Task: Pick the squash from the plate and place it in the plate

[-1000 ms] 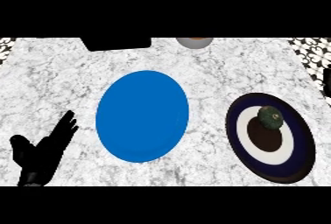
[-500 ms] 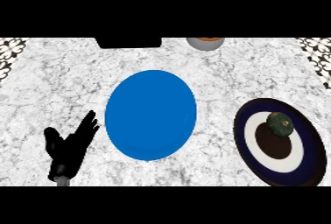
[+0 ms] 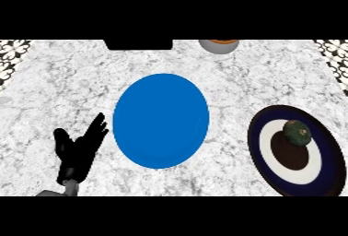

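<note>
The dark green round squash (image 3: 297, 132) lies on the navy-and-white ringed plate (image 3: 299, 189), right of the plain blue round plate (image 3: 161, 120). The black left hand (image 3: 75, 154) is spread, fingers up, over the white marbled surface (image 3: 61, 83).

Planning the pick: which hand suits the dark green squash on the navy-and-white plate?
Likely the right hand, though unseen: the dark green squash sits far right, while the open black left hand rests far left.

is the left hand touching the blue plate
Apart. The head view shows a strip of marble counter between the left hand and the blue plate.
</note>
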